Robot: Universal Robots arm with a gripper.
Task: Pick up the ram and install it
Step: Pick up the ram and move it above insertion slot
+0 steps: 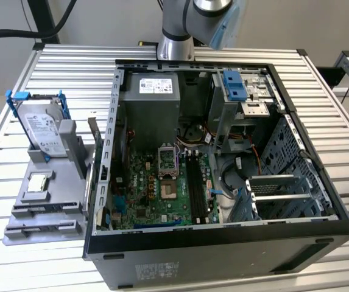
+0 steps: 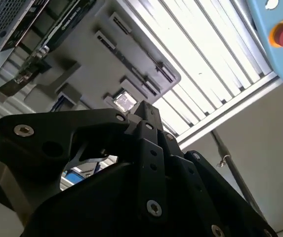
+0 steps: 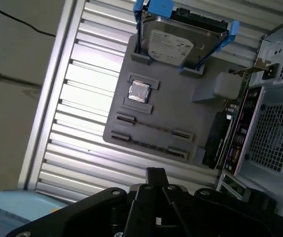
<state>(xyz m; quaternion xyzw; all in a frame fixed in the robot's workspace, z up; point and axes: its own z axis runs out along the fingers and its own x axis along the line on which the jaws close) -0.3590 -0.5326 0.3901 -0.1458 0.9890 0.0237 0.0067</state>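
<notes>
**op:** Ram install job. Anything that could bite me from here? And what's actually on the surface?

**reply:** Your end effector (image 2: 143, 109) points toward the grey tray (image 3: 176, 106) beside the case (image 1: 223, 249), well clear of it. Its fingers look closed right together with nothing between them, so you've got no ram in hand.

Honestly, I can't pin the ram down, no blue stick jumps out. The tray has two long holders (image 3: 153, 127), each with a thin dark line between its end clips. One of those could be the ram on edge, but I can't tell.

What could go wrong, my guesses:
- A stick on edge is thin. Grab it off-centre and it tilts, then it won't drop straight into the slots (image 1: 195, 182).
- The slots sit deep in the case, with the drive cage (image 1: 226, 125) and loose cables (image 1: 223, 179) just beside them. You could snag a cable or clip a wall.
- Push down with the notch out of line and you flex the board (image 1: 153, 194).
- The drive (image 1: 43, 128) stands near the holders, so it's easy to bump.

Count: one case, one tray, one drive, one chip (image 1: 38, 181), two holders, one arm (image 1: 177, 36). There are several slots side by side, and I can't count them cleanly.
</notes>
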